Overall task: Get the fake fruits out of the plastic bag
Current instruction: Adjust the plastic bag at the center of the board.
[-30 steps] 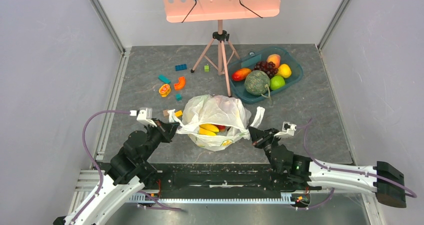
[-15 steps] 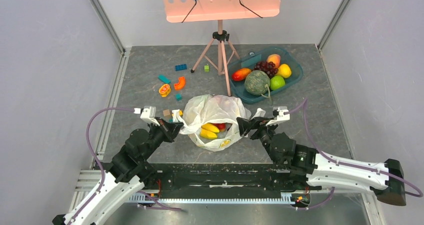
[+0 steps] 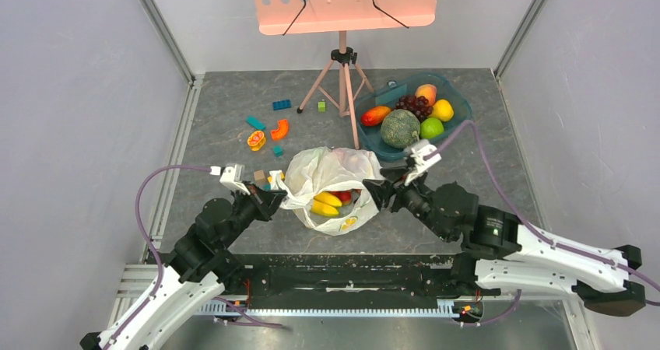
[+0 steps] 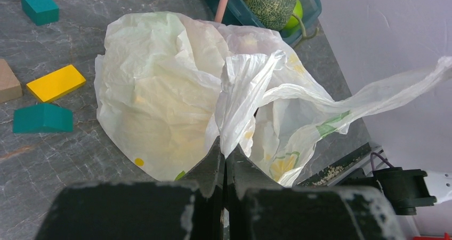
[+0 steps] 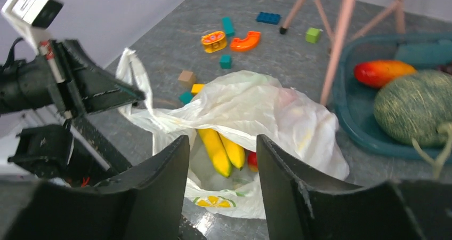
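The white plastic bag (image 3: pixel 336 173) lies on the grey floor with its mouth facing the arms. Inside it show the yellow banana bunch (image 3: pixel 324 204) and a bit of the red balls (image 3: pixel 344 196). My left gripper (image 3: pixel 274 197) is shut on the bag's left handle (image 4: pixel 242 96) and holds it taut. My right gripper (image 3: pixel 372 192) is open and empty at the right side of the bag's mouth. In the right wrist view the bananas (image 5: pixel 221 150) and red balls (image 5: pixel 252 160) sit between the open fingers (image 5: pixel 176 165), beyond them.
A teal tray (image 3: pixel 461 117) at the back right holds the netted melon (image 3: pixel 400 128), dark grapes and other fruit. A pink music stand's tripod (image 3: pixel 342 85) stands behind the bag. Toy blocks (image 3: pixel 266 131) lie at the back left. Grey walls close both sides.
My right arm has swung up and left, from right of the bag to its mouth. The bag's mouth has narrowed a little. My left gripper still holds the handle.
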Available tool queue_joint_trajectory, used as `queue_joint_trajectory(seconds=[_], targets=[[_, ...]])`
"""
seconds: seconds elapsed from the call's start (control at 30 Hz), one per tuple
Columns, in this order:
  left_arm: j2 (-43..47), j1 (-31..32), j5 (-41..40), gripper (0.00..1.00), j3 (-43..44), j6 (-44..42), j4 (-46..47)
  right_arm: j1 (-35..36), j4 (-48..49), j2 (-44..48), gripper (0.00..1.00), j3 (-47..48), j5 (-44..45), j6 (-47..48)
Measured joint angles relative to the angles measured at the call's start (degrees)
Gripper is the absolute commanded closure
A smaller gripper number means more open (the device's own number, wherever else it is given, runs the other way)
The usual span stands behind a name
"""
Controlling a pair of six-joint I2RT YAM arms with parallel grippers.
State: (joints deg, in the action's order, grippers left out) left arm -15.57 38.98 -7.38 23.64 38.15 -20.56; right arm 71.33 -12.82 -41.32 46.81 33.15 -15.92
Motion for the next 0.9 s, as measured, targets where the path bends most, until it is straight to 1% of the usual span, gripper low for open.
queue_joint_trajectory(seconds=[0.07, 0.17, 0.27, 0.33, 0.43, 0.6, 0.7, 0.9], targets=[[0.2, 0.0, 0.0, 0.98, 0.5, 0.0, -0.2, -0.1, -1.4, -4.3, 0.60, 4.3, -3.4, 2.0], [1.0, 0.0, -0.1, 0.98, 1.4, 0.0, -0.3, -0.1, -2.4, -13.8, 0.62, 11.4, -8.1, 4.8], [1.4, 0.0, -0.1, 0.98, 1.9, 0.0, -0.3, 0.0, -2.7, -22.0, 0.62, 14.7, -11.0, 6.6], [1.4, 0.0, -0.1, 0.98, 2.0, 0.0, -0.4, 0.0, -3.0, -26.3, 0.66, 15.7, -11.6, 7.3], [1.6, 0.0, -0.1, 0.98, 2.0, 0.0, -0.5, 0.0, -3.6, -29.8, 0.75, 15.8, -11.6, 7.6], [2.6, 0.0, -0.1, 0.98, 2.0, 0.0, -0.5, 0.0, -2.6, -33.2, 0.85, 15.4, -11.3, 6.7], [2.8, 0.0, -0.2, 0.98, 2.0, 0.0, -0.5, 0.0, -1.0, -35.3, 0.87, 13.4, -11.2, 5.2], [2.8, 0.0, -0.5, 0.98, 2.2, 0.0, -0.6, -0.3, 0.3, -39.8, 0.87, 9.2, -11.0, 2.2]])
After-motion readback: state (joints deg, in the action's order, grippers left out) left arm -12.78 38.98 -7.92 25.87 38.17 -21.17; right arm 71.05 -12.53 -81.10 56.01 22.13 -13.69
